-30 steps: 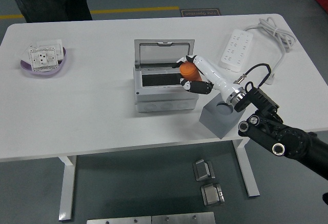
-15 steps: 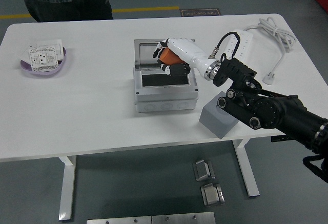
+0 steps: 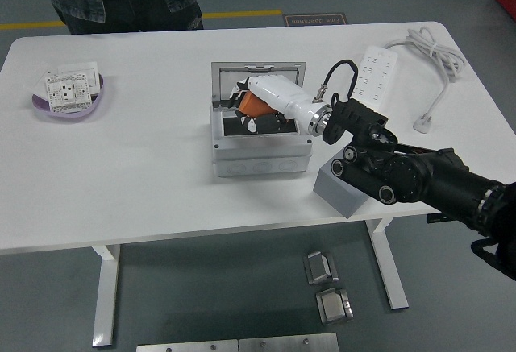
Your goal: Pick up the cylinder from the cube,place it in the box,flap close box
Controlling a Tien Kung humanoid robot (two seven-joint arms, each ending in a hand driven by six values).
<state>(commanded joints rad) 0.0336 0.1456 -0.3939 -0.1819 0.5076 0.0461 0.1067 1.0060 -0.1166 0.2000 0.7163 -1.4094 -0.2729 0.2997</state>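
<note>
The orange cylinder (image 3: pixel 252 104) is held in my right hand (image 3: pixel 251 110), whose white fingers are curled around it. The hand hangs over the dark opening of the grey box (image 3: pixel 260 157), near its left half, with its lid (image 3: pixel 258 77) standing up at the back. My black right arm reaches in from the lower right and crosses over the grey cube (image 3: pixel 344 188), which stands just right of the box. The cube's top is mostly hidden by the arm. No left arm shows.
A purple dish (image 3: pixel 72 104) with a white socket plate sits at the far left. A white power strip (image 3: pixel 376 67) and its cable (image 3: pixel 431 52) lie at the back right. A person in dark clothes stands beyond the far edge.
My right hand has carried the orange cylinder leftward from the box's right edge to over its opening and slightly lower. The person at the far side shifted right.
</note>
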